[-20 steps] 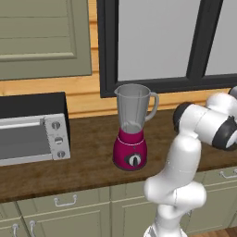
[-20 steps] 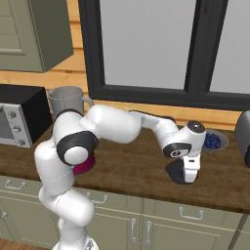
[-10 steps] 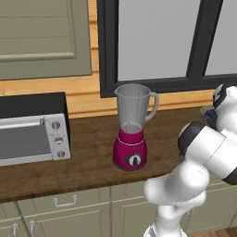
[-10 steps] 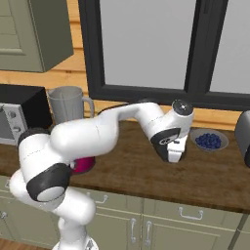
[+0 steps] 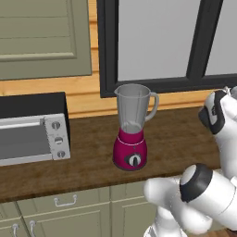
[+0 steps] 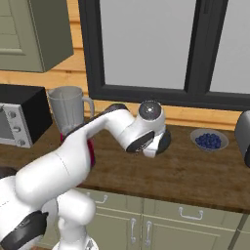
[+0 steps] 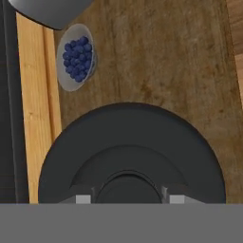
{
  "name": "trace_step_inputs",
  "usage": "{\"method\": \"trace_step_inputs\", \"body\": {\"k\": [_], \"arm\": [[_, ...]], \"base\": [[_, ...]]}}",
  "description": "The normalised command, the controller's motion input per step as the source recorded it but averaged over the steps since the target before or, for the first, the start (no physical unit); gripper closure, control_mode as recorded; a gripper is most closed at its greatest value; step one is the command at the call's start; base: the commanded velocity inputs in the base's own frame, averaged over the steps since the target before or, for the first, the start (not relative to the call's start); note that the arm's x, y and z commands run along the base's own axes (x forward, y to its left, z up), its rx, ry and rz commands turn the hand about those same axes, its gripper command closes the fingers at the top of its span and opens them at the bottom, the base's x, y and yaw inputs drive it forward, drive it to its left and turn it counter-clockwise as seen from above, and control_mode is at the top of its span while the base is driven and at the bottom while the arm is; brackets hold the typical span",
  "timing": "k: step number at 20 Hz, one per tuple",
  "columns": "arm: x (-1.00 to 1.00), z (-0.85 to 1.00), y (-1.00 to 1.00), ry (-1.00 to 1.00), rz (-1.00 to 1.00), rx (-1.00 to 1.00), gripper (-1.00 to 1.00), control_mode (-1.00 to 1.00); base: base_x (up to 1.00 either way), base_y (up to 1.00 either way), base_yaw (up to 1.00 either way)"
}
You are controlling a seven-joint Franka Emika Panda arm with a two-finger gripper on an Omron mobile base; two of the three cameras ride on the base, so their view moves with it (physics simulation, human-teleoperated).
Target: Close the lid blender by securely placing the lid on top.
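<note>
Hand view: lid (image 7: 137, 156) near counter (image 7: 180, 71) back edge.

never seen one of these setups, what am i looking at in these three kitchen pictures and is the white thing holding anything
It is a rendered kitchen with a white robot arm on a driving base. Two pictures come from cameras behind the arm, left and right; the third looks down from the arm's hand. On the wooden counter stand a toaster oven, a blender with its jar open, and a bowl of blueberries. The dark round lid is above the counter, between the fingers of the claw. The claw grips it.
</note>
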Motion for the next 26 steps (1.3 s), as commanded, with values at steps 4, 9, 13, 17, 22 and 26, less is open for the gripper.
{"method": "trace_step_inputs", "body": {"k": [4, 9, 13, 17, 22, 26], "arm": [[-0.27, 1.00, 0.39, -0.01, 0.00, 0.00, 1.00, -1.00], [-0.33, 1.00, 0.37, 0.00, 0.00, 0.00, 1.00, -1.00], [-0.41, 0.93, 0.38, 0.00, 0.00, 0.00, 1.00, -1.00], [-0.36, 0.59, 0.71, 0.03, 0.00, 0.01, 1.00, -1.00], [-0.22, 0.39, 0.83, 0.05, 0.00, 0.00, 1.00, -1.00], [0.00, 0.39, 0.81, 0.03, 0.00, 0.00, 1.00, -1.00]], "base": [[0.00, 0.00, 0.00], [0.00, 0.00, 0.00], [0.00, 0.00, 0.00], [0.00, 0.00, 0.00], [0.00, 0.00, 0.00], [0.00, 0.00, 0.00]]}}
